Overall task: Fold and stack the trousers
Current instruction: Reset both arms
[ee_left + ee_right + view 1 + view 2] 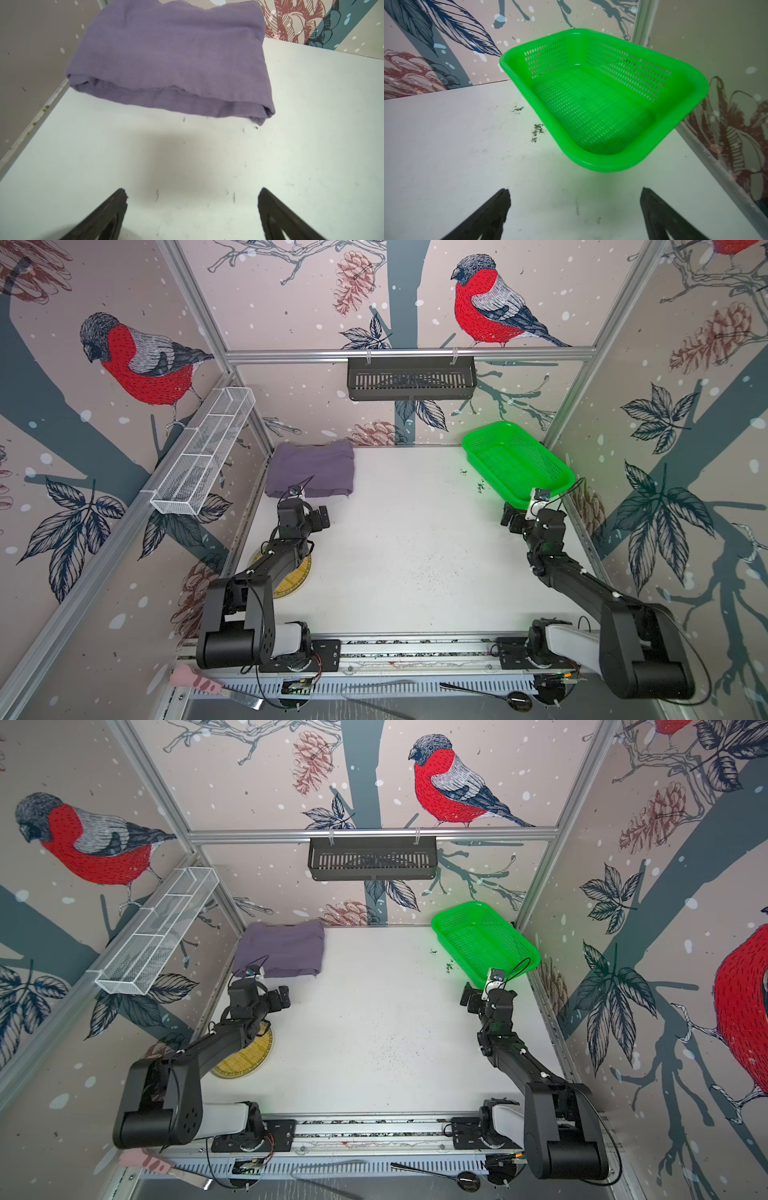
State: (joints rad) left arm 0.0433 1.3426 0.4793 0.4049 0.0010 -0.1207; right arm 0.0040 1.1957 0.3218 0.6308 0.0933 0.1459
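White tabletop (415,556), scuffed, dark crumbs scattered mid-table. Aluminium frame around it. Walls papered with red-breasted birds, pine cones and leaves. White wire rack (203,452) on the left wall, black slotted shelf (411,379) hung from the back rail

Trousers (309,468) folded into a squat purple-grey bundle in the far left corner, flat on the table, back edge at the wall. Green slotted basket (517,462) in the far right corner, set askew

Left wrist view: left gripper (192,193) has its fingers spread wide over bare table, holding nothing, near the bundle's front edge. The stacked layers of that edge show here, not from above

Right wrist view: right gripper (575,192) likewise wide apart, empty, near the basket. Dark flecks lie beside its rim

Both top views only: yellow round mat (249,1058), partly hidden under the left arm. Spoon (518,701) and pink-handled tool (216,689) on the front ledge, the tool's far end hard to make out
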